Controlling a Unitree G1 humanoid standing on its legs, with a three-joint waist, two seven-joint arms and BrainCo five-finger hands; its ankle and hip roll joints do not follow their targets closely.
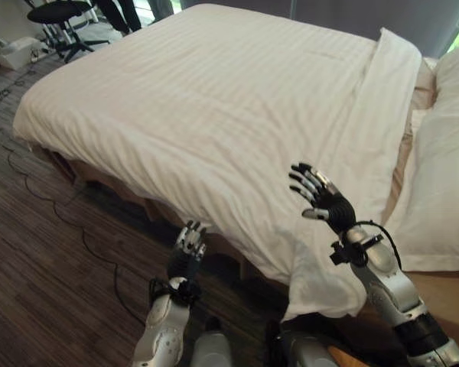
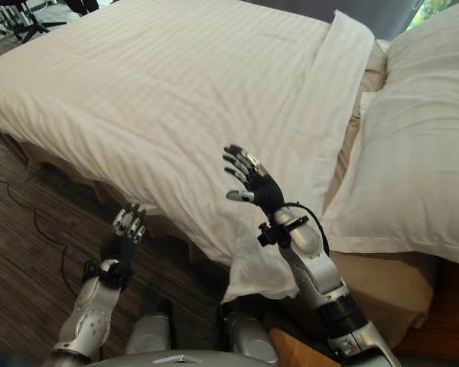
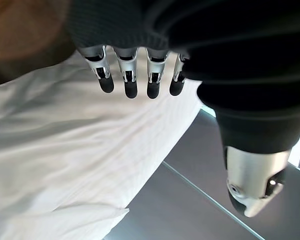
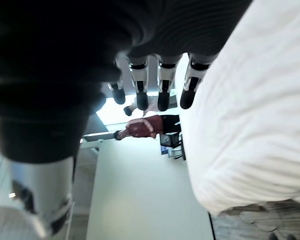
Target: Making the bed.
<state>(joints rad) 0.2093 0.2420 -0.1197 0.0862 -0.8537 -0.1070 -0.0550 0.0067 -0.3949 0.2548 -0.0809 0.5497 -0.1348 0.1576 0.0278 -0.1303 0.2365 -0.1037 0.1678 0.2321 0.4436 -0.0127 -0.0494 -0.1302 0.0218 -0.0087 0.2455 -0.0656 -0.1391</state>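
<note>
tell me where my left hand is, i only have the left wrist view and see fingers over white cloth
Observer: The left hand is raised beside the bed, higher than the top of the duvet, fingers straight and holding nothing.
Operator: and the right one
Observer: The right hand is raised above the duvet near its folded-back top edge, fingers spread, not gripping the cloth.
Operator: is the pillow in place
Observer: A white pillow lies at the head of the bed, to the right of that fold.
</note>
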